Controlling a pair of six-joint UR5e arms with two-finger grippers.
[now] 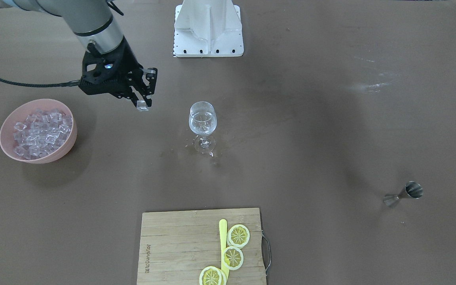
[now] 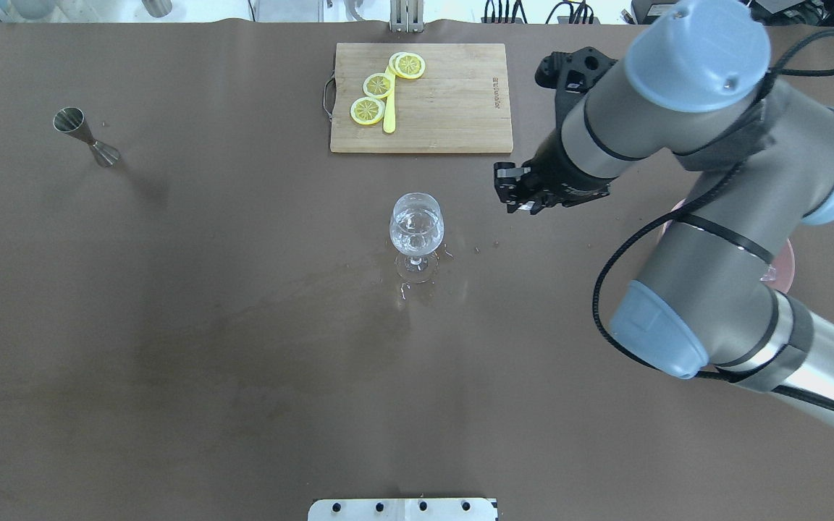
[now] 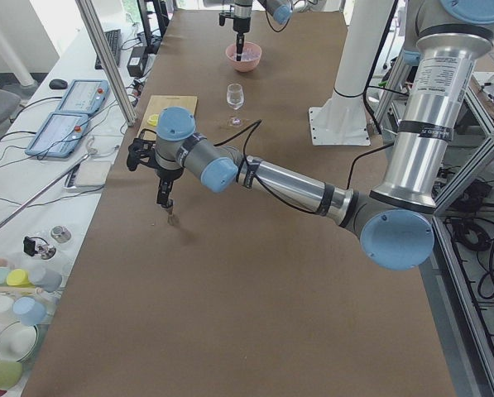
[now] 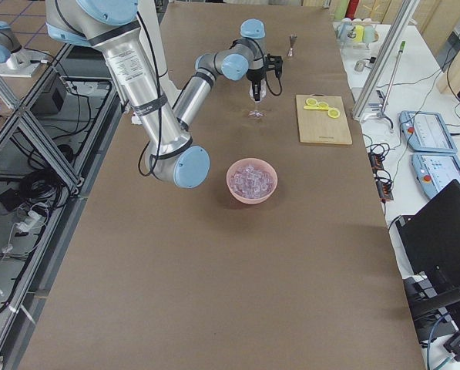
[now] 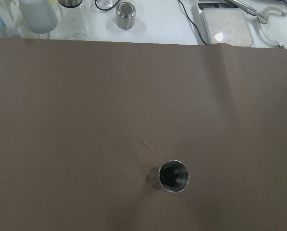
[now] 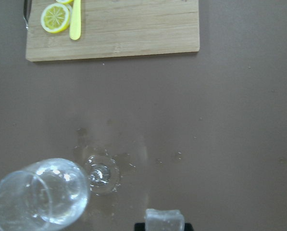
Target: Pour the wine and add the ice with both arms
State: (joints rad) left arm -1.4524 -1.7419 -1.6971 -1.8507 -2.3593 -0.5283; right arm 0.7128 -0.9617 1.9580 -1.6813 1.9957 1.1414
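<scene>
Ice-adding step. The right pincer, closed on one ice cube, hangs between the pink bowl of ice and the wine glass holding wine. The next move probably calls for centring over the rim, then release. The left pincer is above the jigger; whether it is open or closed cannot be told.

The glass stands between the bowl and the jigger.

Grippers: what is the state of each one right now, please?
Left gripper: cannot be told from these views.
Right gripper: closed on one ice cube.
</scene>
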